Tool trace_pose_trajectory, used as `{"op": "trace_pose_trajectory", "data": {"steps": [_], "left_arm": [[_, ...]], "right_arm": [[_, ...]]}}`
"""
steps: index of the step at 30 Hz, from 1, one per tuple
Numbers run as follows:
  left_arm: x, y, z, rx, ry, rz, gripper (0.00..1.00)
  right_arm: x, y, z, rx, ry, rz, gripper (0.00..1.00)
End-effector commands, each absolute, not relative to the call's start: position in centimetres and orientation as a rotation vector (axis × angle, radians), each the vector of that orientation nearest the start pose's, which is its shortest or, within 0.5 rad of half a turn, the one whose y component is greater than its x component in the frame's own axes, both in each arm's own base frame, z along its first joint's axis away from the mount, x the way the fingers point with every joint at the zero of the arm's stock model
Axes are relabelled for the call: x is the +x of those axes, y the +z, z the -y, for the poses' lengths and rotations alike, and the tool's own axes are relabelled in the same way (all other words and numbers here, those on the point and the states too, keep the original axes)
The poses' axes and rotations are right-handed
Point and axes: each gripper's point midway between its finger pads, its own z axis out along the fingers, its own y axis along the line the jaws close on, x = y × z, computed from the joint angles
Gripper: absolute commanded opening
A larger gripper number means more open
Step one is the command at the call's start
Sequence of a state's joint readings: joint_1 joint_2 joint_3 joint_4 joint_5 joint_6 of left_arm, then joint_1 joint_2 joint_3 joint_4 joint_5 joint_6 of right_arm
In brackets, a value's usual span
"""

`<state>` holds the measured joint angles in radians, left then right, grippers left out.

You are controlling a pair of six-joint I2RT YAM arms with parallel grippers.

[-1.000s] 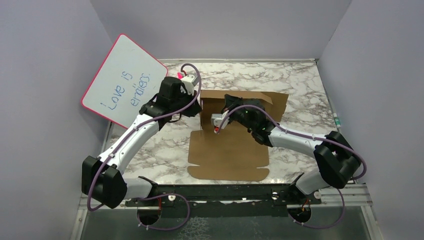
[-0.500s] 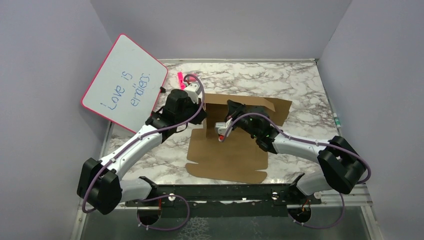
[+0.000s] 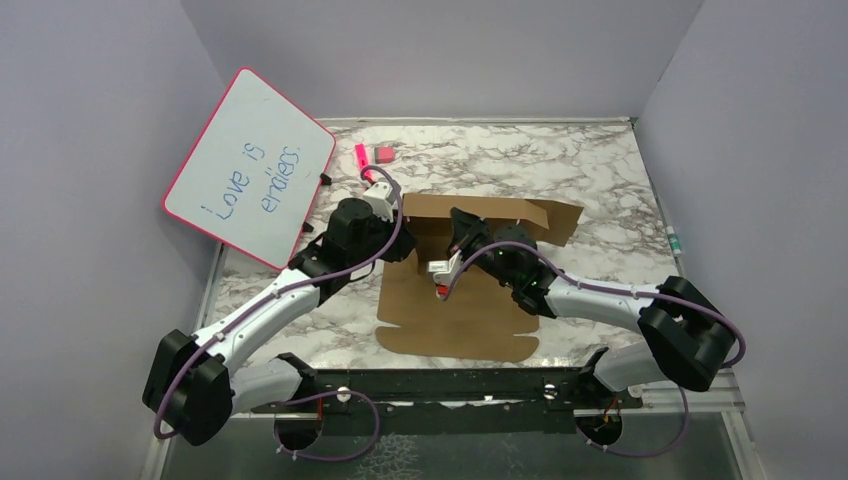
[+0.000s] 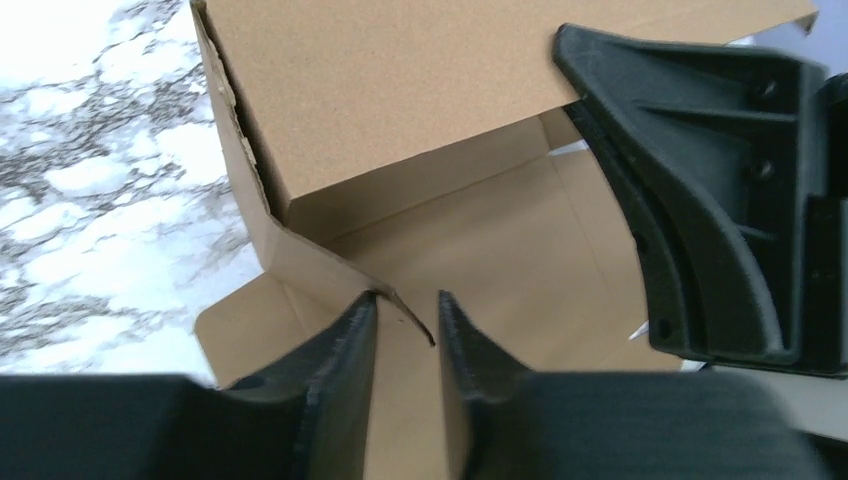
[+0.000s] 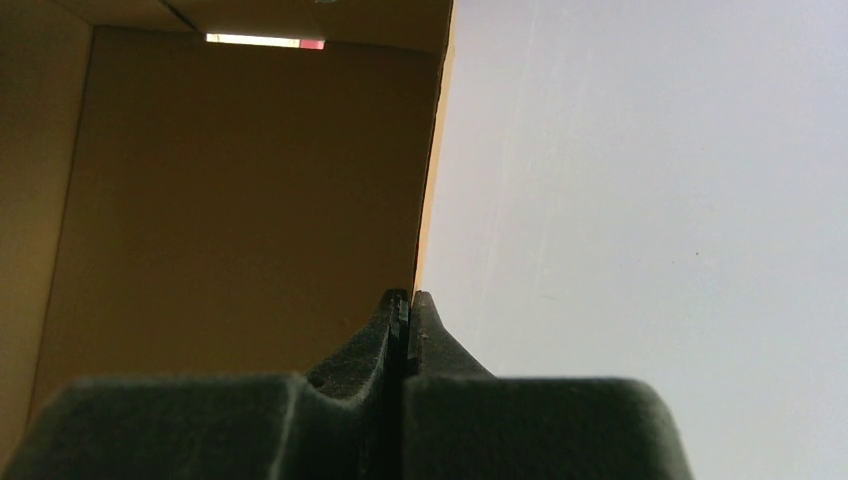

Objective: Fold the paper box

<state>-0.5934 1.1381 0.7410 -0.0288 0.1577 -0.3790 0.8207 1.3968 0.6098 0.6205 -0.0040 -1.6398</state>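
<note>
**Operator:** Report the box position.

**Technician:** The box (image 3: 455, 315) lay at the middle of the table (image 3: 610, 190), between the 2 arms. Its near half lay flat. Its rear panel stood upright, and 1 side flap at the left rear corner was raised.

**Operator:** Report the left gripper.

**Technician:** The left gripper (image 4: 405, 300) was at that left rear corner. Its jaws stood narrowly apart. The flap's corner sat in the gap between the 2 fingers (image 4: 345, 350). Contact between either finger and the flap could not be determined.

**Operator:** Report the right gripper.

**Technician:** The right gripper (image 5: 408, 296) was over the box, just in front of the rear panel. Its jaws were fully closed, tip to tip, with a thin cardboard edge between them. The tips sat at the edge of an upright panel. They were in contact with that edge.

**Operator:** Other items?

**Technician:** 1 whiteboard (image 3: 250, 165) leaned at the left wall, well apart from the box.
</note>
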Motion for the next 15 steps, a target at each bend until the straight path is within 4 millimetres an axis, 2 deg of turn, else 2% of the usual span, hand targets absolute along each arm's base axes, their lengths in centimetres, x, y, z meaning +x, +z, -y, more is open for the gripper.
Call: {"op": "trace_pose_trajectory", "data": {"steps": [1,5,10,12,15], "left_arm": [[27.9,19.1,22.9,0.34,-0.684,-2.061,0.37],[27.6,22.0,22.3,0.377,-0.657,-2.016,0.54],[27.1,25.5,20.7,0.409,-0.594,-1.944,0.64],[27.1,26.0,19.8,0.432,-0.539,-1.927,0.67],[27.3,25.4,18.5,0.471,-0.477,-1.943,0.7]], "right_arm": [[31.6,19.7,-29.8,-1.707,-0.572,-0.551,0.02],[31.9,19.8,-29.7,-1.709,-0.582,-0.563,0.02],[31.8,20.0,-29.7,-1.709,-0.578,-0.567,0.02],[31.9,20.1,-29.7,-1.71,-0.576,-0.569,0.02],[31.9,20.0,-29.7,-1.714,-0.571,-0.576,0.02]]}}
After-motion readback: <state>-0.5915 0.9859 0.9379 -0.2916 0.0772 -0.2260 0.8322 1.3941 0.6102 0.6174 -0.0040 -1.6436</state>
